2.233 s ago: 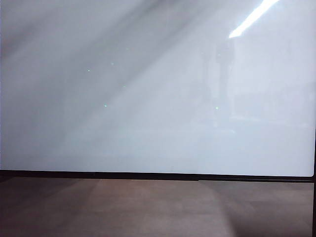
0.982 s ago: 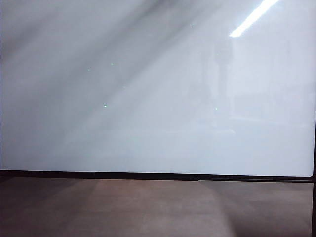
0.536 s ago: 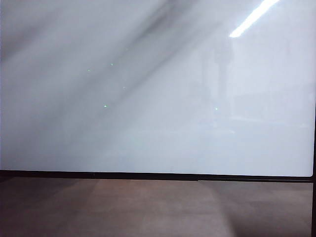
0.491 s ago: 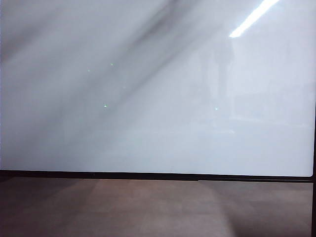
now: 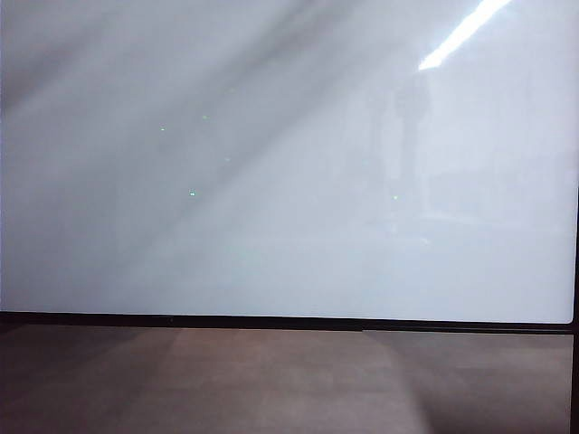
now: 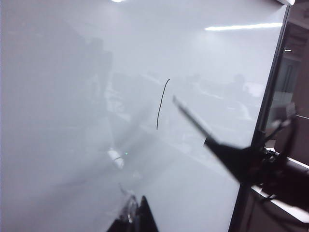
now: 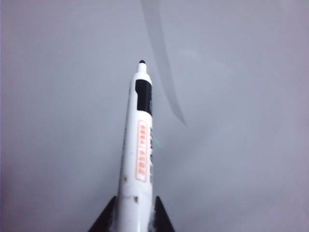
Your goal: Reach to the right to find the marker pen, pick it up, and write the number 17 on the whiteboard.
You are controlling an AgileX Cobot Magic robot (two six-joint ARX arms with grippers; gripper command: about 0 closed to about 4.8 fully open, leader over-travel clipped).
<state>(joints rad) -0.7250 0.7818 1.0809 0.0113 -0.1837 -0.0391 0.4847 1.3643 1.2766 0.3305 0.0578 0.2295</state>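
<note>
The whiteboard (image 5: pixel 271 226) fills the exterior view, and neither gripper shows there. In the right wrist view my right gripper (image 7: pixel 134 212) is shut on the marker pen (image 7: pixel 137 154), a white barrel with an orange label and a bare black tip pointing at the whiteboard (image 7: pixel 241 145). Whether the tip touches the board I cannot tell. The left wrist view shows a thin black stroke (image 6: pixel 162 104) on the whiteboard (image 6: pixel 72 96), with the marker pen (image 6: pixel 190 118) and right gripper (image 6: pixel 211 141) beside it. My left gripper (image 6: pixel 136 212) is shut and empty, well short of the stroke.
A thin black frame edge (image 5: pixel 271 321) runs under the board, with a brown matte surface (image 5: pixel 271 380) below it. The board's black side edge (image 6: pixel 260 125) stands behind the right arm. A ceiling light strip (image 5: pixel 461 32) mirrors in the board.
In the exterior view the dim diagonal shadow across the top of the board has shifted and faded. Nothing else there differs.
</note>
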